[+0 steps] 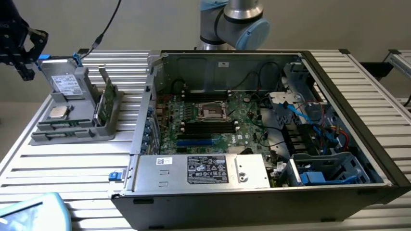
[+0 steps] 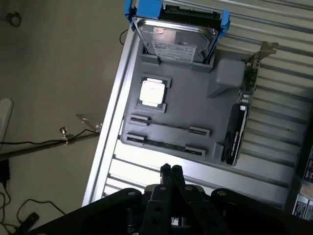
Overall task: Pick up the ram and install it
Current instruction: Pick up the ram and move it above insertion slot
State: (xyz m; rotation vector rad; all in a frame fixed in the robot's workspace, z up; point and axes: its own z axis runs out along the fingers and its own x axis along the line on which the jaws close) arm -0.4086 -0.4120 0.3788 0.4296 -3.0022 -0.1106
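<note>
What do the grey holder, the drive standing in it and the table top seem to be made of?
Holder: even matte grey with moulded slots, likely plastic.
Drive: bright silvery top that catches the light, likely metal.
Table top: pale ribbed slats with a dull sheen, probably aluminium, though painted steel is possible.

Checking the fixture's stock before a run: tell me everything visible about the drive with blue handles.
The drive is a flat grey metal box with a shiny top plate and a pale label. It has blue handles at the corners of its raised end. It stands tilted, with its lower edge seated in a pocket at one end of the grey parts holder. The holder lies at the exterior view's left of the open computer case. Only the holder touches the drive.
</note>
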